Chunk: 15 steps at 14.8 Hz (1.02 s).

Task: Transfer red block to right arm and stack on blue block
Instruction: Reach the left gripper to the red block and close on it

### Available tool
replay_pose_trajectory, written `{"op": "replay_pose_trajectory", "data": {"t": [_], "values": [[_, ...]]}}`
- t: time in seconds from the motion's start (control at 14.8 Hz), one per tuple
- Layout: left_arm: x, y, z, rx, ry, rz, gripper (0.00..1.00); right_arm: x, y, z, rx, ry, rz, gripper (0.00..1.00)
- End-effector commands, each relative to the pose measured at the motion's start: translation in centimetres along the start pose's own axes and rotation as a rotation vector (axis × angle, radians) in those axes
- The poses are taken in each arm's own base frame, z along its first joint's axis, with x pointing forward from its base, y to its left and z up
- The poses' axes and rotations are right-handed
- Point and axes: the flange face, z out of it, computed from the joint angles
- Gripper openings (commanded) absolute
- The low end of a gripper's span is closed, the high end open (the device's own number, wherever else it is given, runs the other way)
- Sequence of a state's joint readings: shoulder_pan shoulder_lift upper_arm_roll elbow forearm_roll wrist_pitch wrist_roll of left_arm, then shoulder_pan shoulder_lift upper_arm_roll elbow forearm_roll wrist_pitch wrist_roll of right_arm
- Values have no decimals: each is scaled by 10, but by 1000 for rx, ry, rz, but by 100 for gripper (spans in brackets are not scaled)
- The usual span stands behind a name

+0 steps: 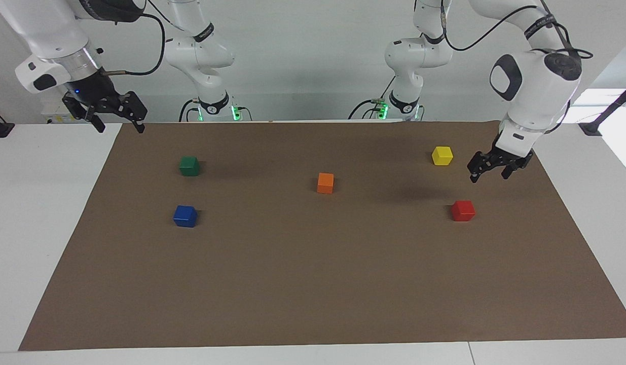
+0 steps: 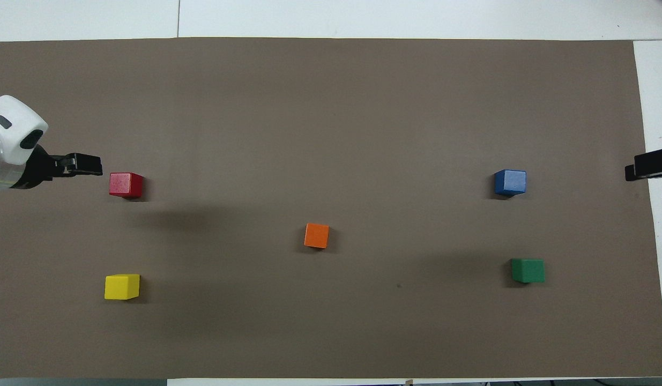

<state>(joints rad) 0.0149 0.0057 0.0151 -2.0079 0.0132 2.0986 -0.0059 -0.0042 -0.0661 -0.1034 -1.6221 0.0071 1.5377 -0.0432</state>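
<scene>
The red block (image 1: pixel 463 210) sits on the brown mat (image 1: pixel 313 289) toward the left arm's end; it also shows in the overhead view (image 2: pixel 126 184). My left gripper (image 1: pixel 489 176) (image 2: pixel 87 165) is open and empty, hanging over the mat just short of the red block and apart from it; the overhead view shows it beside the block. The blue block (image 1: pixel 185 216) sits toward the right arm's end, also seen from overhead (image 2: pixel 510 182). My right gripper (image 1: pixel 119 126), with a blue light at its wrist, waits open and empty over the mat's edge (image 2: pixel 639 166).
An orange block (image 1: pixel 325 182) sits mid-mat. A yellow block (image 1: pixel 442 155) lies nearer to the robots than the red one. A green block (image 1: pixel 189 166) lies nearer to the robots than the blue one. White table borders the mat.
</scene>
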Motion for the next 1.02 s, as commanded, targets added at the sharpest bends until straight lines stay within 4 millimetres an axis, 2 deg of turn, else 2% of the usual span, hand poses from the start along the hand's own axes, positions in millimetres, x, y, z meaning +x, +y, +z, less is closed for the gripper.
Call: {"op": "replay_pose_trajectory", "data": {"t": [0.0,0.14,0.27,0.34,0.41,0.54,0.61,0.75,0.88,0.95], "values": [[4,-1,29,1,-2,-4,100,-18,4,17,8,-5,-36,100],[8,-3,63,4,-8,-9,100,-25,8,51,15,-12,-78,100],[2,-1,80,2,19,-6,100,-25,21,84,48,-14,-122,100],[2,-1,86,2,22,-6,100,-23,20,102,89,-19,-134,100],[2,-2,91,4,24,-5,100,-20,31,123,154,-22,-127,100],[5,-2,105,4,27,-6,100,-6,51,171,389,-7,-223,100],[5,-2,113,4,18,-5,100,-1,50,180,446,8,-241,100],[-5,-1,132,4,-8,-5,100,2,38,185,518,12,-225,100],[-4,4,149,5,-8,-6,99,5,28,190,580,17,-212,100],[-4,6,151,4,-11,-4,94,8,19,192,613,21,-209,100]]}}
